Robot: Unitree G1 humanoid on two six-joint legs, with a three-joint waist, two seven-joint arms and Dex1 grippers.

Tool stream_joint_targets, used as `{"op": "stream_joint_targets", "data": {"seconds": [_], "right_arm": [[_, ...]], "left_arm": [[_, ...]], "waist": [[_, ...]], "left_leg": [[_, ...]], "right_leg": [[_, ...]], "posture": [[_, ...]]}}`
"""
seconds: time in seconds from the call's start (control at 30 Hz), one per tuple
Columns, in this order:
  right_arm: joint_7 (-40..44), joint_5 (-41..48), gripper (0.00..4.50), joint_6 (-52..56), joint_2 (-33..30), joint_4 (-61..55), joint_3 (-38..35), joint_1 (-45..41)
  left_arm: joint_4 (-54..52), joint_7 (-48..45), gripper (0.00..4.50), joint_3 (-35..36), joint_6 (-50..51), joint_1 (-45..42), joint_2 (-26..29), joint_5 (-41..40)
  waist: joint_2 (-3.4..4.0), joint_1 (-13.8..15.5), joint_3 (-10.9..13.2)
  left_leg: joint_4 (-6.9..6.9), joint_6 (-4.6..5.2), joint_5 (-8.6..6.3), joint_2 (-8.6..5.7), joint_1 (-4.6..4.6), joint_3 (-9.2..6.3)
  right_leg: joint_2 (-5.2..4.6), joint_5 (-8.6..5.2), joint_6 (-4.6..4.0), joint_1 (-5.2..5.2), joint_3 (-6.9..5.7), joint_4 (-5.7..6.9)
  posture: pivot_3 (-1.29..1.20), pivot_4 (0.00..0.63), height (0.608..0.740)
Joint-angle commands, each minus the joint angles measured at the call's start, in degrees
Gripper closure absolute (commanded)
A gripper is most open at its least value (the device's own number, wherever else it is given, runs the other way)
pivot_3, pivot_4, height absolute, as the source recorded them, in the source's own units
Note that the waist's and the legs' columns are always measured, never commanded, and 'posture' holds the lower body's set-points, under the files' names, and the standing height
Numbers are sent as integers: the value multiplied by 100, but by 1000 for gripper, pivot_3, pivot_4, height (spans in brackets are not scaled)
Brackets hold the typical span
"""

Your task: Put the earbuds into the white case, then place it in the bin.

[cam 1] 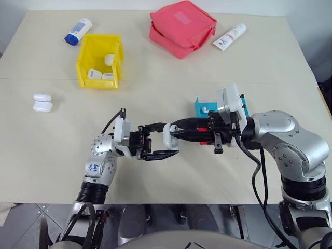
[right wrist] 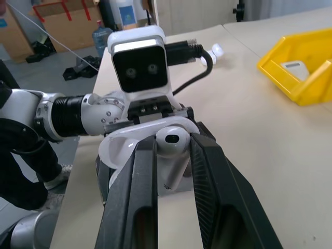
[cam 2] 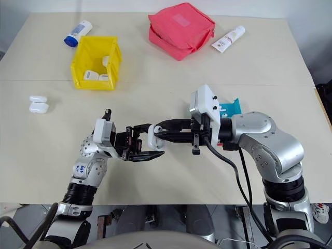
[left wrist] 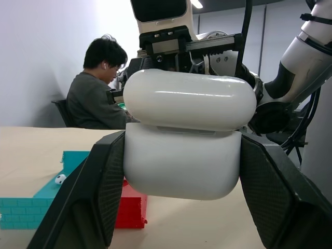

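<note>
Near the front edge of the table (cam 1: 171, 93), well short of the yellow bin (cam 1: 99, 61), the two arms meet nose to nose. The left gripper (cam 1: 165, 147) is clamped tight on the white case (cam 1: 171, 136), one finger on each flank, and holds it clear of the table with its lid flipped up. That pose, I judge, presents the open well to the other arm so an earbud can be fed in without the case sliding.

The right gripper (right wrist: 174, 142) points level at the case. Its jaws stand narrow, pinched on a single earbud (right wrist: 171, 141) whose rounded head sits between the fingertips, just over the raised lid and the case's mouth. Whether the stem has entered its socket I cannot tell. The fine pinch suits so small and glossy a piece; a wider grip would let it slip.

Just beyond the case lies a teal tray (cam 1: 203, 106) with a red tray (left wrist: 129, 210) beside it; a second earbud (left wrist: 60, 179) rests in the teal one, so loading looks unfinished. Inside the bin lie several white cases (cam 1: 102, 71), and one more white case sits nearer the front edge than the bin, off its left side. The held case stays well apart from the bin.
</note>
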Motion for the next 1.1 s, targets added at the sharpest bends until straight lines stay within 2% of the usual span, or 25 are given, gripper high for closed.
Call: {"op": "stream_joint_targets", "data": {"seconds": [0.03,0.57,0.93,1.1], "right_arm": [[-18,168,3979,-155,74,-197,110,-1],[-70,-444,3979,-1002,83,264,658,416],[-263,-694,3979,-1462,171,639,696,562],[-166,-630,3979,-1438,-7,559,644,734]], "left_arm": [[-128,7,1624,-79,31,-93,-74,-15],[-493,-17,1624,-78,472,-160,-85,-195],[-826,-56,1624,-117,756,-112,261,-176],[-827,15,1624,5,732,-155,301,-224]], "waist": [[0,1,0],[0,0,0],[0,0,0],[0,3,0]], "left_leg": [[0,0,0,0,0,0],[0,0,0,0,0,0],[-2,0,0,1,0,-1],[-2,0,0,0,0,-1]], "right_leg": [[0,0,0,0,0,0],[0,0,0,1,0,-3],[0,0,0,1,-1,-5],[0,0,0,1,-1,-6]], "posture": [[0,150,740],[0,150,740],[0,150,740],[0,150,740]]}}
